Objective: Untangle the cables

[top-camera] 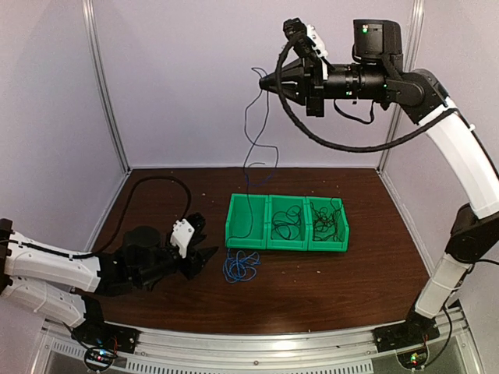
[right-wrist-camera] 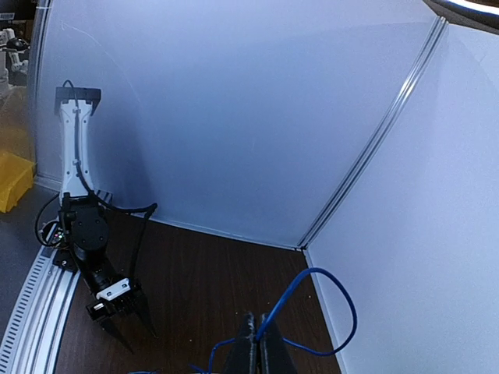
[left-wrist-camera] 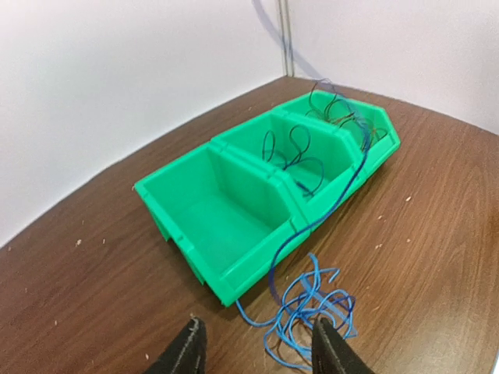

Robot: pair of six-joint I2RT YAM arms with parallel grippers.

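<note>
Blue cable [top-camera: 241, 266]: one thin wire, most of it lying in a loose curly heap on the surface [top-camera: 327, 288], just in front of the left compartment of the bin [top-camera: 249, 241].
- Run: a single strand rises from the heap, crosses the bin and climbs steeply to the right hand. Its long axis therefore runs from low and near to high and far. The strand looks slack, not taut.
- Right hand [top-camera: 261, 80]: raised well above the bin, fingers together and clamped on the upper end of the blue cable [right-wrist-camera: 312, 300].
- Left hand [top-camera: 207, 240]: low over the surface with fingers apart and nothing between them. In the wrist view the heap [left-wrist-camera: 308, 315] sits just ahead of this hand [left-wrist-camera: 257, 343], slightly toward one finger; whether it touches cannot be told.
- Dark cables [top-camera: 287, 222]: loops resting in the middle compartment, with more in the right one [top-camera: 329, 222]. The left compartment holds no tangle.
- Bin [left-wrist-camera: 257, 273]: green plastic, three compartments in a row, standing mid-surface.
- Governing relation: the heap lies directly ahead of the left hand, which is much nearer to it than the right. Judged from this, the left hand is placed to pin or take the heap while the right hand draws the strand upward.
- Risk: loops could snag on the bin's front wall.
</note>
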